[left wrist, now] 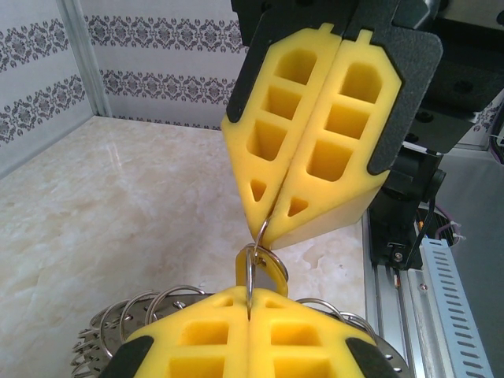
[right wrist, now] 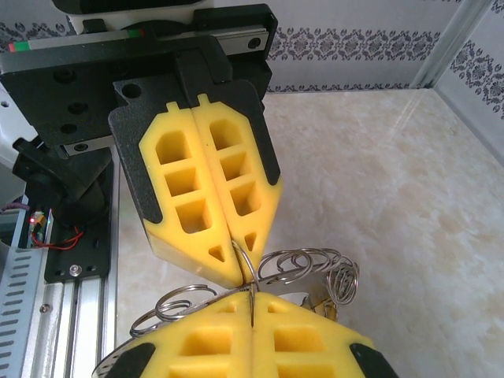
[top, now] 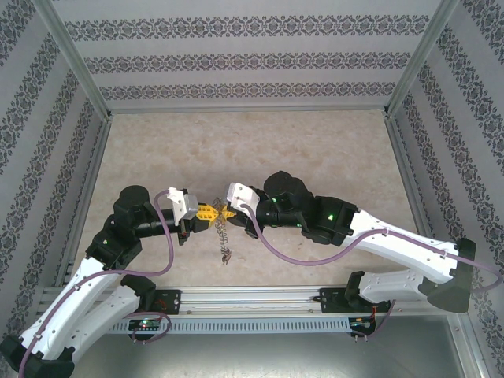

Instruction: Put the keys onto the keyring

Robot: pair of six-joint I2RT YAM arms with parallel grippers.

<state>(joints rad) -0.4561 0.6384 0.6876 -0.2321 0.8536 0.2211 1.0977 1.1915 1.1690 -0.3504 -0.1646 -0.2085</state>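
From above, the left tool (top: 206, 211) and the right tool (top: 226, 213) are meeting tip to tip over the desk (top: 315, 150). Both are equally near the keyring (top: 224, 236), which is trailing lengthwise from their junction toward the bases.

In the left wrist view, the left tool (left wrist: 249, 305) is pinching the keyring (left wrist: 249, 272) edge-on. The right tool (left wrist: 270, 226), directly opposite, is clamping an adjoining loop.

In the right wrist view, the right tool (right wrist: 250, 303) and the left tool (right wrist: 236, 252) are gripping the keyring (right wrist: 246, 269) between them. I am not telling the keys apart from its dangling pieces.

Bright, even light; soft shadows; nearest foreground slightly blurred.
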